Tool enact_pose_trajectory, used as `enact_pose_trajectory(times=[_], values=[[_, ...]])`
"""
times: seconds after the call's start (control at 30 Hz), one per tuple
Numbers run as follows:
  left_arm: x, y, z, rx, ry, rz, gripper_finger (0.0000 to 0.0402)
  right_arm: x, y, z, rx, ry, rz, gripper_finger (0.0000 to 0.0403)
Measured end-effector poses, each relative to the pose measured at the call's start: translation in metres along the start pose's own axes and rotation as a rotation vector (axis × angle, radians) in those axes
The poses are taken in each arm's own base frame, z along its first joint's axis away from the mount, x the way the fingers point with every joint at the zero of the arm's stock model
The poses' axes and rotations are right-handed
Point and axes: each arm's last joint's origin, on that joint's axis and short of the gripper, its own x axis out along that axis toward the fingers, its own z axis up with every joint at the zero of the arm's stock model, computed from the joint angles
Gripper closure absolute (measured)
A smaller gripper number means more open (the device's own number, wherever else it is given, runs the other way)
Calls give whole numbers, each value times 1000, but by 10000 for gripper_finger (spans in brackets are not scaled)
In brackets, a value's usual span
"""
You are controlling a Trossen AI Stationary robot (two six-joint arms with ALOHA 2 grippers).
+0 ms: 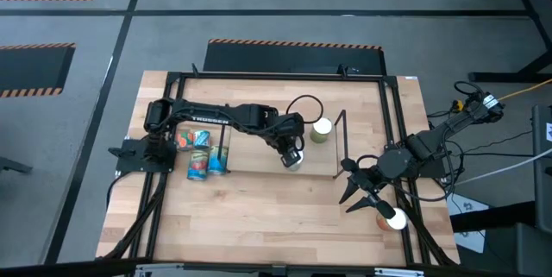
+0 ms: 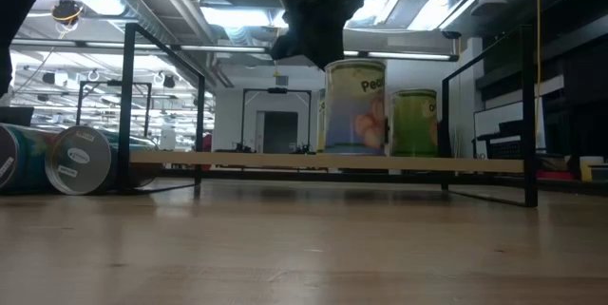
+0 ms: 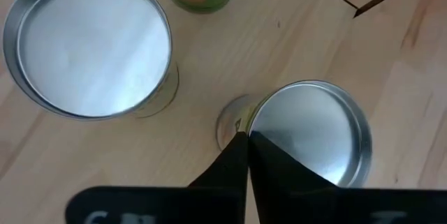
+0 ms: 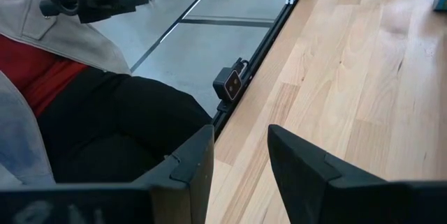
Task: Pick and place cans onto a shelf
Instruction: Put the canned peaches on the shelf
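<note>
**Meanwhile: left arm sitting pinched shut over a can on the shelf board**

Starting w/ the biggest item: the table (image 1: pixel 259 225) is carrying the shelf (image 1: pixel 341 143), a thin black wire rack w/ a pale board, sitting around centre, toward 12 o'clock in the high view. The low view is showing that board raised just off the tabletop.

Left arm is reaching across from 9 o'clock, and the left gripper (image 1: pixel 293 152) is hanging over a silver-topped can (image 1: pixel 294 161) near the table's centre. Fingers are looking pinched together, nothing between them; in the left wrist view the tips (image 3: pixel 246 155) are overlapping the rim of that can's lid (image 3: pixel 311 130). So empty, sitting on or just above the can; can't tell if touching.

Right gripper (image 1: pixel 360 192) is waiting at approx 3–4 o'clock by the table edge, fingers partly spread, holding nothing. A white-topped can w/ an orange side (image 1: pixel 391 217) is standing just beside it toward 5 o'clock.

Other cans: a green-labelled one (image 1: pixel 322 129) is standing upright next to the centre can, toward 1 o'clock of it. Four more (image 1: pixel 200 152) are lying on their sides at 9 o'clock, under the left arm.

Step, as I'm reading it: between picks. The next move is prob. calling for the left arm to be lifting clear, spreading its fingers, then heading to the 9 o'clock group. Those cans are lying down, so gripping across the round body could be letting them roll.
</note>
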Motion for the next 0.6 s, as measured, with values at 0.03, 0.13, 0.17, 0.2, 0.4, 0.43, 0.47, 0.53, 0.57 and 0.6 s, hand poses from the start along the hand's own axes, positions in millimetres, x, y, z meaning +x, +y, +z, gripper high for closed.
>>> enact_pose_trajectory(times=[0.03,0.13,0.17,0.2,0.4,0.43,0.47,0.53,0.57,0.6], values=[[0,1,0,-1,0,1,399,0,0,0,0,0,0,262],[0,4,2,-9,-4,8,398,0,0,0,0,0,0,262],[0,4,2,-13,-7,12,395,0,0,0,0,0,0,262],[0,5,3,-27,-10,18,392,0,0,0,0,0,0,262],[0,7,4,-38,-14,24,379,0,0,0,0,0,0,262],[0,7,4,-39,-14,24,377,0,0,0,0,0,0,262],[0,7,4,-39,-14,24,375,0,0,0,0,0,0,262],[0,7,4,-38,-14,24,370,0,0,0,0,0,0,262],[0,7,4,-38,-15,24,366,0,0,0,1,0,0,262],[0,7,4,-38,-15,24,362,0,0,0,2,0,0,262]])
